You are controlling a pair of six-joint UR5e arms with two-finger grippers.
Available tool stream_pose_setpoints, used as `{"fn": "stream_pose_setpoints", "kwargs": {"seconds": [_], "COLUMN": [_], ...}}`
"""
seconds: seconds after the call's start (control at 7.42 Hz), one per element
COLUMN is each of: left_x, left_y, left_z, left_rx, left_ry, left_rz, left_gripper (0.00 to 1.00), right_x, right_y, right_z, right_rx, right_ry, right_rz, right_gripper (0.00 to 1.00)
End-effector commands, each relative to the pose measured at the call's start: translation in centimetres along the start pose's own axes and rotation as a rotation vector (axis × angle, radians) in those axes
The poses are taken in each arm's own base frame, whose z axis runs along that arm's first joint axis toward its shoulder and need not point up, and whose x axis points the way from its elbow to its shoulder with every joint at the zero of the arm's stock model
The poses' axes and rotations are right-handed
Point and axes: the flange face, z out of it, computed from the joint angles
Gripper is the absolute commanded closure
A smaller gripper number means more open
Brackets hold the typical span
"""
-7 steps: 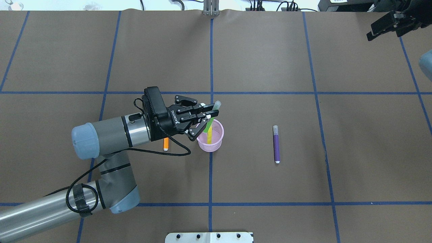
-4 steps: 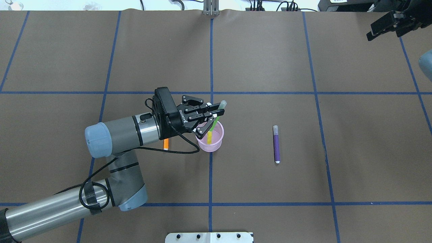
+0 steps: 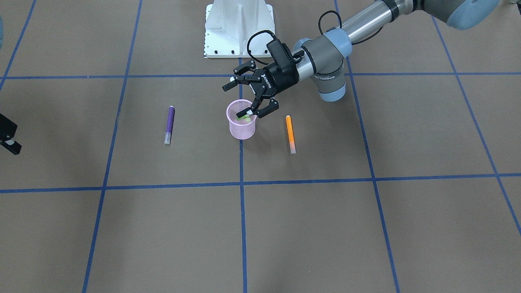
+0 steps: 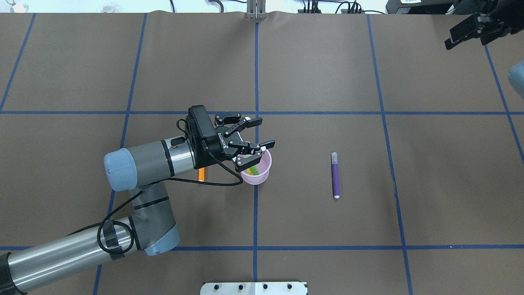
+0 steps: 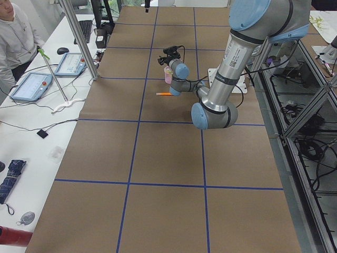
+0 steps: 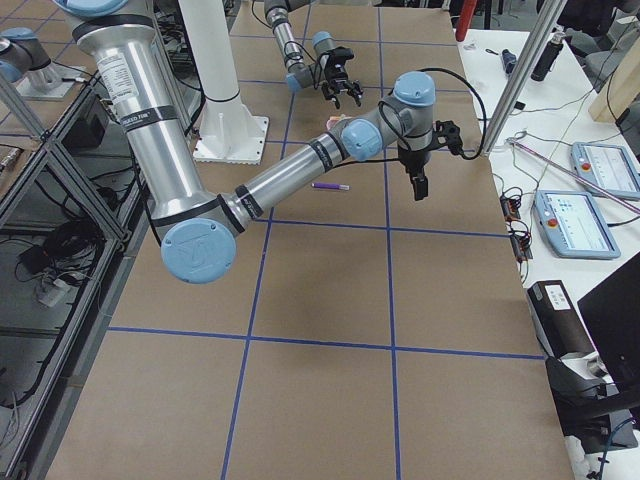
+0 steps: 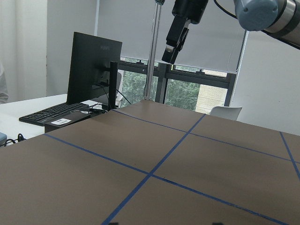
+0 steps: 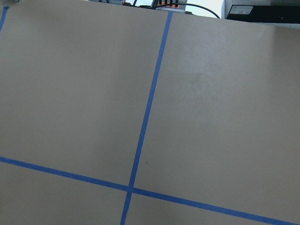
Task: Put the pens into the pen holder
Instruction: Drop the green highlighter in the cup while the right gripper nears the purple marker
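The pink mesh pen holder (image 4: pixel 258 174) stands near the table's middle, also in the front view (image 3: pixel 241 128). A green pen (image 4: pixel 252 168) and a yellow pen lie inside it, leaning. My left gripper (image 4: pixel 266 132) is open and empty just above the holder's rim, also in the front view (image 3: pixel 235 100). An orange pen (image 3: pixel 290 133) lies on the table beside the holder, mostly hidden under my left wrist in the overhead view (image 4: pixel 201 174). A purple pen (image 4: pixel 335 175) lies to the right of the holder. My right gripper (image 4: pixel 449 39) hangs open at the far right corner.
The white robot base (image 3: pixel 238 28) stands at the near table edge behind the holder. The brown table cover carries blue tape grid lines. An operator and control tablets (image 5: pixel 31 84) are along the far side.
My left gripper opened and let go of the green pen, which dropped into the pen holder. The arm had moved a little right before that. The right arm has not moved.
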Motion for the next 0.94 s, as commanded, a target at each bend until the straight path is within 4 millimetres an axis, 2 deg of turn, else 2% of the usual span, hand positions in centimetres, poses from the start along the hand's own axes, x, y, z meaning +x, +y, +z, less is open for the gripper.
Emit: {"fn": "stream_pose_setpoints", "kwargs": {"seconds": [0.0, 0.13, 0.27, 0.4, 0.54, 0.67, 0.81], "left_x": [-3.9, -6.0, -7.6, -9.3, -11.8, -14.8, -18.9], "left_y": [-1.3, -2.2, -3.3, -5.2, -7.8, -11.2, -14.5], "left_z": [-0.9, -1.9, -3.8, -5.9, -8.2, -10.9, -14.6], "left_rx": [-0.061, -0.149, -0.245, -0.347, -0.476, -0.594, -0.695], "left_ry": [-0.060, -0.080, -0.098, -0.126, -0.159, -0.179, -0.198], "left_rz": [0.024, 0.028, 0.024, 0.010, -0.028, -0.094, -0.189], "left_gripper": [0.01, 0.01, 0.01, 0.01, 0.01, 0.01, 0.02], "right_x": [-0.3, -0.4, -0.5, -0.8, -1.5, -2.4, -3.6], "right_y": [0.0, 0.0, 0.0, 0.1, 0.3, 0.6, 0.8], "right_z": [-0.1, -0.2, -0.3, -0.3, 0.3, 0.9, 1.4], "right_rx": [0.002, 0.003, 0.003, 0.004, -0.005, -0.015, 0.001], "right_ry": [-0.005, -0.007, -0.009, -0.013, -0.016, -0.018, -0.027], "right_rz": [0.019, 0.038, 0.064, 0.083, 0.100, 0.132, 0.145], "right_gripper": [0.00, 0.00, 0.00, 0.00, 0.00, 0.00, 0.00]}}
